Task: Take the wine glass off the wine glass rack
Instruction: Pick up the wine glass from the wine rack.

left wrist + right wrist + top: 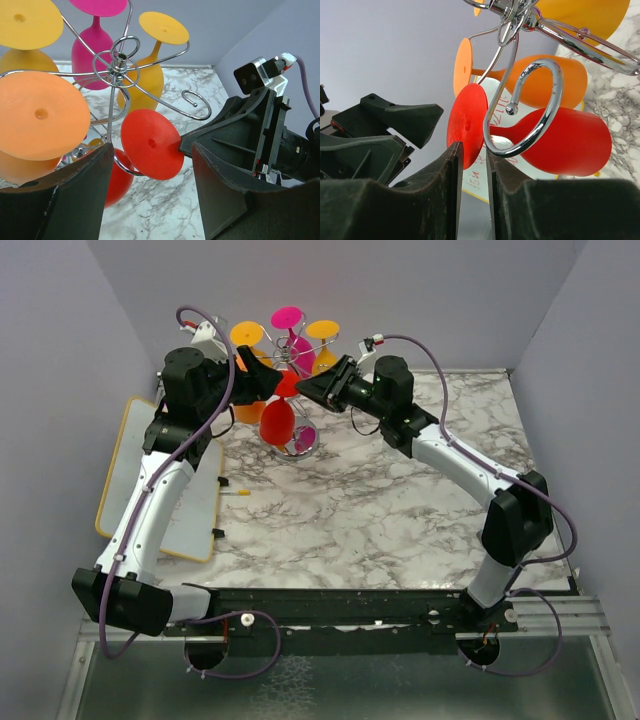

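two pads of my right gripper [472, 156] are closing on the foot of the red wine glass [560, 140] — it hangs bowl-down, stem threaded through a curled hook of the wine glass rack [540, 100]. my left gripper [150, 150] hovers beside it, jaws apart, empty. i'd draw the foot out along the hook's open end (not straight down) — slowly, since the orange glass [545, 80] hangs just beside.

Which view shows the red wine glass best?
Right wrist: the red wine glass shows foot, stem and bowl, hung on the wine glass rack. Left wrist shows mainly its foot; top external shows it small and partly hidden.
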{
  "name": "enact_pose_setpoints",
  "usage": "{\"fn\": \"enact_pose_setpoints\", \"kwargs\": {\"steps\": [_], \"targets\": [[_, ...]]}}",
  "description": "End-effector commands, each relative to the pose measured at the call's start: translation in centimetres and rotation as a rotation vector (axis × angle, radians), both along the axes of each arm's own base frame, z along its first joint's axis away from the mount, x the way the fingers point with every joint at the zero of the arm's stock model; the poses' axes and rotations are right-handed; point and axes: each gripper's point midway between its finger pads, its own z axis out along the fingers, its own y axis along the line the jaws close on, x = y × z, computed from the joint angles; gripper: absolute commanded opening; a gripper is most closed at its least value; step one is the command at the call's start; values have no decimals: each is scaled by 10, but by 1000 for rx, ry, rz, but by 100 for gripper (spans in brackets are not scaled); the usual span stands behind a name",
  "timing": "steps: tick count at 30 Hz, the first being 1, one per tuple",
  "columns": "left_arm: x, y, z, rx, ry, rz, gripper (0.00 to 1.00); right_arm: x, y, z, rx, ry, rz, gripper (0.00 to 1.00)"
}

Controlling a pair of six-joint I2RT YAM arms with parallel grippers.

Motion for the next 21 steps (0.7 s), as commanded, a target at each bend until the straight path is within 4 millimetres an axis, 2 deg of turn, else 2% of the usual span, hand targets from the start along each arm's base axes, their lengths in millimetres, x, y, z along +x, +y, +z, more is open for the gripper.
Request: {"fn": "enact_pose_setpoints", "kwargs": {"steps": [1,12,21], "targets": [[0,-2,8,1,-25,-23,65,2,8,15,54,-18,14,29],[2,-4,3,7,-12,-36,65,-5,10,19,139,27,44,3],[0,1,10,18,-25,-20,67,-3,15,24,212,97,60,1]]}}
